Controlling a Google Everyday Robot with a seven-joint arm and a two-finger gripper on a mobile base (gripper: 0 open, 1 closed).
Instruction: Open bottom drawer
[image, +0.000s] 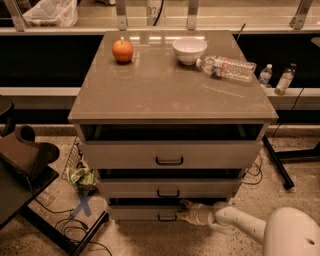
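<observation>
Your tool (184, 212) sits against the bottom drawer (135, 214); grip state, can't tell. Drawer looks barely out, so the pull's left.

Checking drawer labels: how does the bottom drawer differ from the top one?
The bottom drawer has the narrowest, shortest front; the top drawer has the widest, tallest. The gripper sits at the bottom drawer's front, beside its handle; none is near the top drawer. Both are grey-beige.

You're in a robot lab, it seems: a lone cabinet (165, 92) on speckled floor (285, 205), loose cables (254, 171) beside it, metal rails (192, 12) behind it. Your gripper (182, 210) is at the cabinet's bottom drawer (137, 214)
</observation>
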